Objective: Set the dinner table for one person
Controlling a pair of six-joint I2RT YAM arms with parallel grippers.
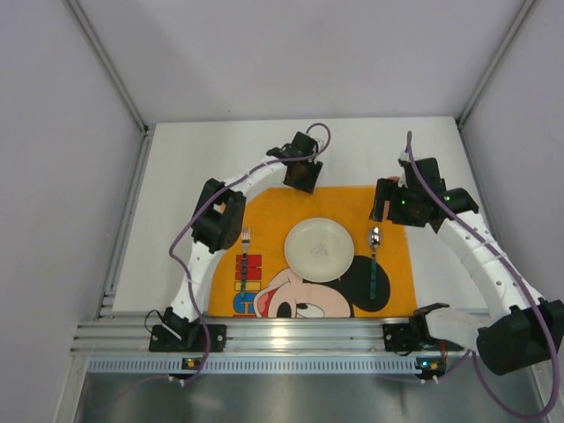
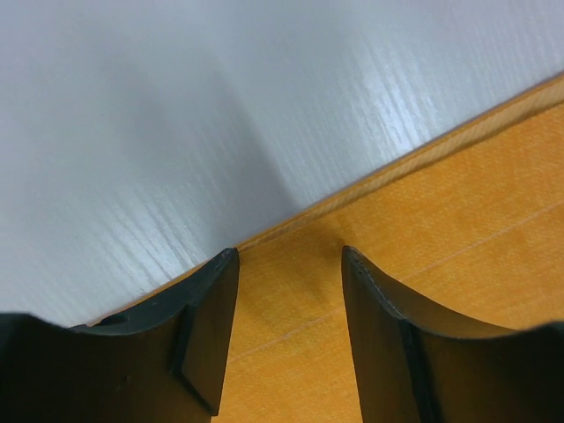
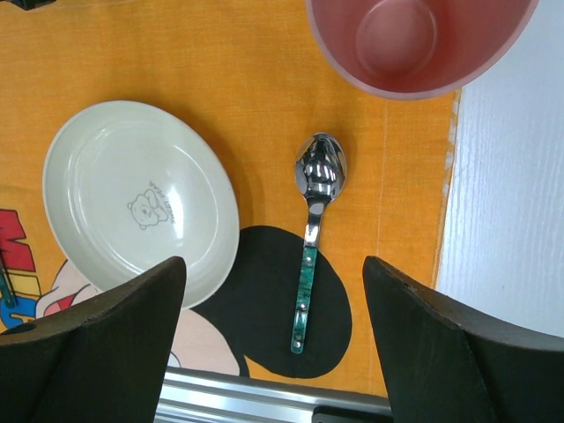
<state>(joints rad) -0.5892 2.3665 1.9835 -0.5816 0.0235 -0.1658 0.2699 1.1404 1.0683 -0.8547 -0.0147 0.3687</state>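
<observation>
Top external view | dinner table (image 1: 167,176): white slab, near edge to far edge, under orange placemat (image 1: 397,264) | judged rigid, heavy, slick; a support, no hold needed | left gripper (image 2: 289,256): spread, empty, toward far edge | right gripper (image 3: 273,260): spread, empty, toward right edge

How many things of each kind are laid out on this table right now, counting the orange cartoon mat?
Orange cloth placemat: 1
Round cream plate: 1
Metal fork: 1
Green-handled metal spoon: 1
Pink plastic cup: 1
Total: 5
</observation>
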